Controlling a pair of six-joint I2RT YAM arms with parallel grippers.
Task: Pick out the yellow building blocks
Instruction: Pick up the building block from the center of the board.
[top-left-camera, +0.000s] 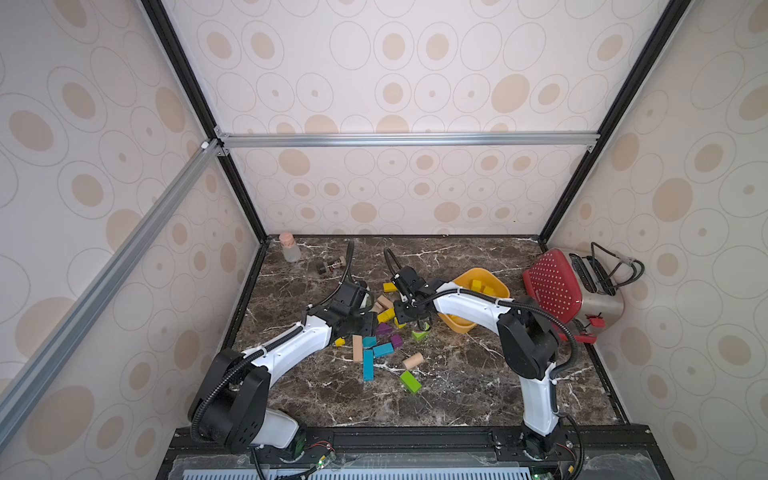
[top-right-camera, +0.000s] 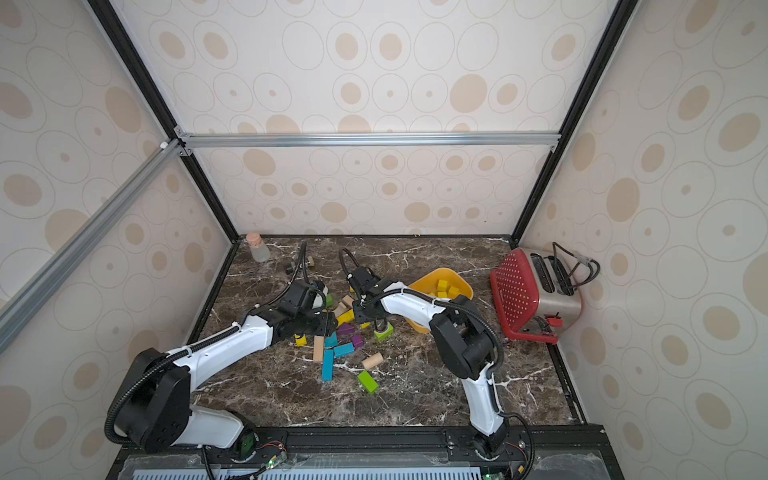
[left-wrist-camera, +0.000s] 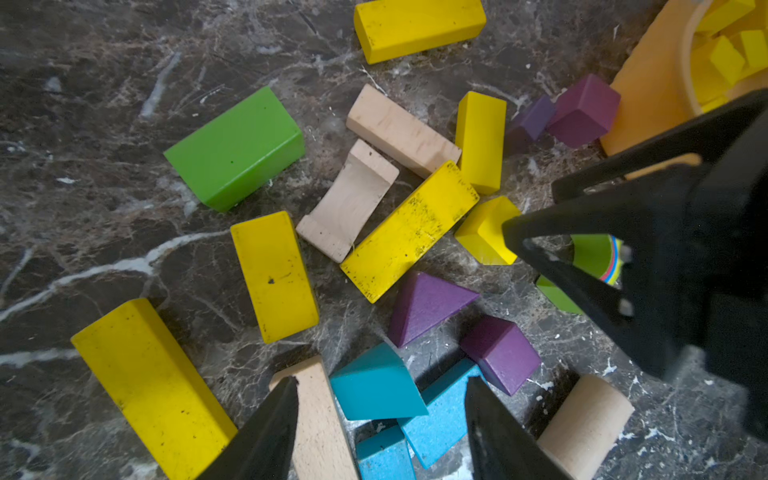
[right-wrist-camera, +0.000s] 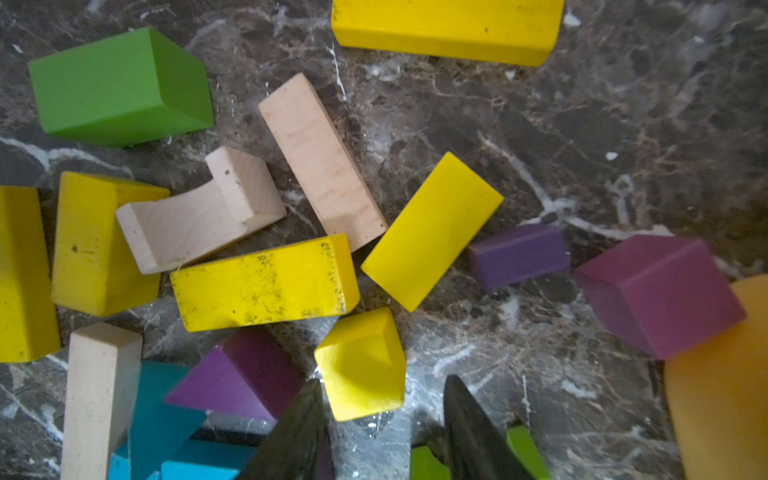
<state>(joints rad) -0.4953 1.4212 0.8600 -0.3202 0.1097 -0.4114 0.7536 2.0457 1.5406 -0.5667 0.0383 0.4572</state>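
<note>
Several yellow building blocks lie loose in the pile on the dark marble table: a long bar (left-wrist-camera: 409, 230), a shorter bar (left-wrist-camera: 274, 274), a big bar (left-wrist-camera: 149, 382) and a small cube (right-wrist-camera: 361, 363). More yellow blocks (top-left-camera: 478, 286) sit inside the orange-yellow bowl (top-left-camera: 500, 291). My left gripper (left-wrist-camera: 381, 382) hangs open over teal blocks (left-wrist-camera: 376, 386), holding nothing; it is also in a top view (top-left-camera: 361, 326). My right gripper (right-wrist-camera: 383, 380) is open just above the table, and the small yellow cube lies at its fingertips, close to one finger, ungripped. It shows in a top view (top-left-camera: 419, 322).
Green (top-left-camera: 410, 381), teal (top-left-camera: 368, 365), purple (top-left-camera: 396, 341) and bare wood blocks (top-left-camera: 357, 348) are mixed in with the yellow ones. A wooden cylinder (top-left-camera: 412, 360) lies nearby. A red toaster (top-left-camera: 573, 291) stands at the right wall, a corked bottle (top-left-camera: 289, 248) at the back left.
</note>
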